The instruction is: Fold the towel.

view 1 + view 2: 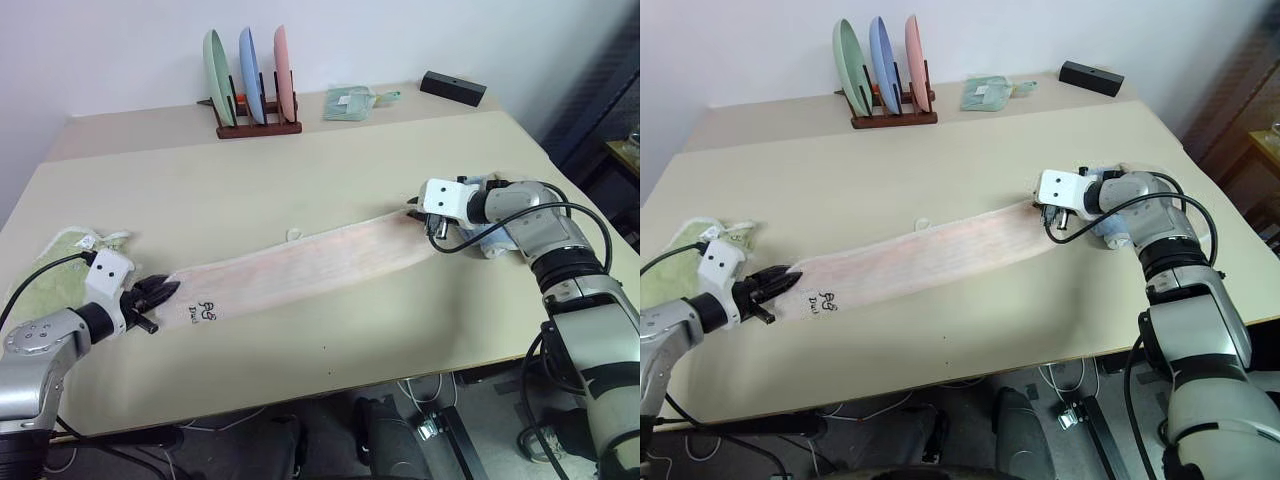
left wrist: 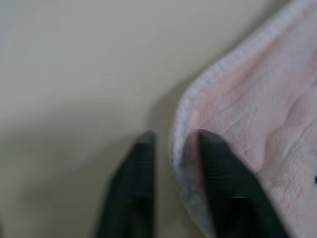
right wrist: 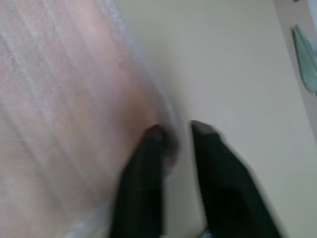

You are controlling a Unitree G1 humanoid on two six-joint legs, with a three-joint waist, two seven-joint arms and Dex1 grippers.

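Across the beige tabletop (image 1: 330, 190) the towel (image 1: 310, 270) lies stretched out as a long pale pink strip, running from the near left toward the far right, with a small dark printed mark (image 1: 205, 312) near its left end and a small loop (image 1: 294, 235) poking out along its far edge.

At the left end, the left tool (image 1: 160, 292) points at the towel's short edge. In the left wrist view its two black fingers (image 2: 136, 188) stand a narrow gap apart, one on bare tabletop and the other over the pink terry, with the towel's hemmed edge running between them; whether they press the cloth cannot be told. Just behind this tool, at the left border of the tabletop, lies a crumpled light green towel (image 1: 55, 265).

At the right end, the right tool (image 1: 1048, 222) sits at the towel's other short edge. In the right wrist view its fingers (image 3: 143, 173) are likewise slightly apart, one over the cloth's border and the other over bare surface. Behind the right arm a bluish folded cloth (image 1: 495, 245) lies near the right edge.

Bare surface spreads on the far side of the strip. Well beyond it, along the back, stand a rack of three plates (image 1: 250, 85), a pale green packet (image 1: 350, 102) and a black box (image 1: 452, 87). On the near side a band of bare tabletop runs to the front edge.
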